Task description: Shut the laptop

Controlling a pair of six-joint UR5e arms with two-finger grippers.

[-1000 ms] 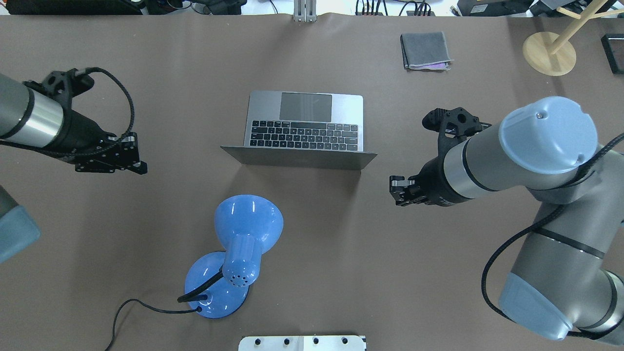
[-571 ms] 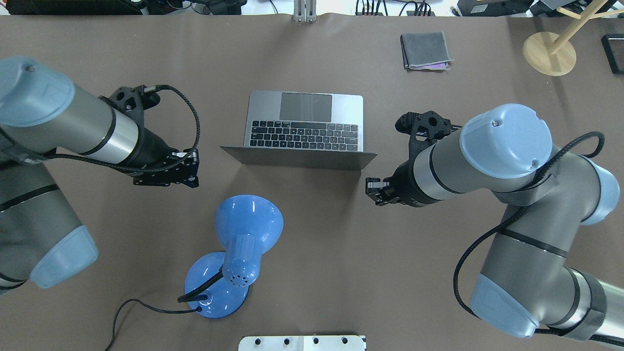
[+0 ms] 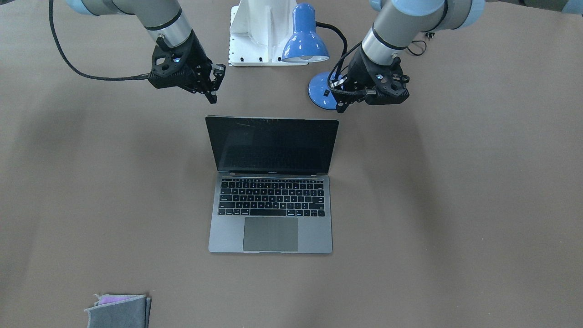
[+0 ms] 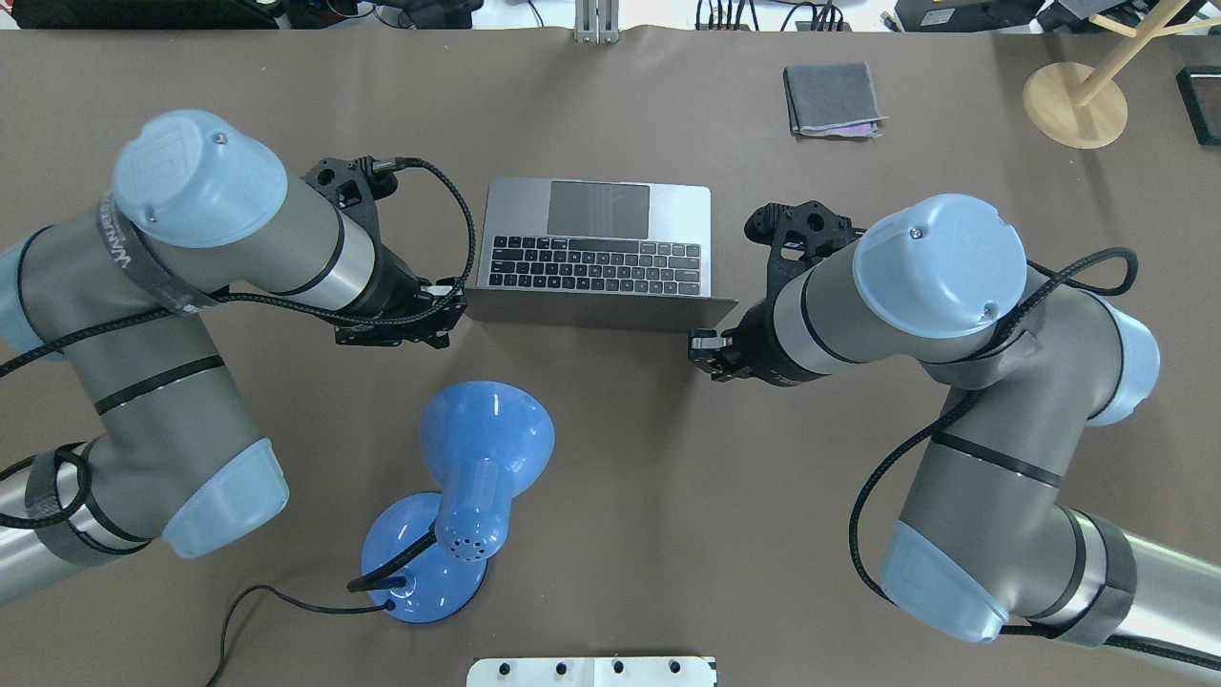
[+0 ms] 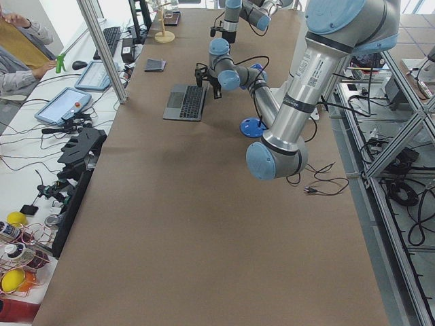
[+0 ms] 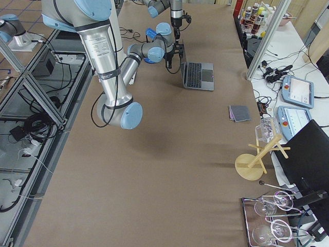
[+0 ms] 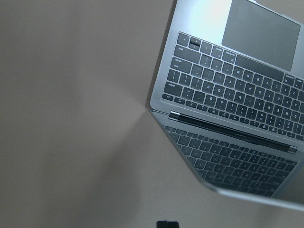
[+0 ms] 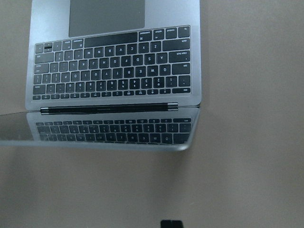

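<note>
Laptop (image 4: 596,243) is open mid-table, nearer the far edge, lid (image 4: 591,313) backing onto the robot-side edge. Left gripper (image 3: 340,104) and right gripper (image 3: 212,95) flank the lid's top corners, fingers together. We read that as an even two-sided push. Can't tell contact.

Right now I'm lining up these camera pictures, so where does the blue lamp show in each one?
Front-facing: lamp top centre, above the laptop.
Overhead: lamp low, left of centre, below the laptop.
Left side: lamp upper middle, right of the laptop.
Right side: lamp at top, left of the laptop.
Left wrist: not in it.
Right wrist: not in it.
Shared landmark: the laptop, in every view.
</note>
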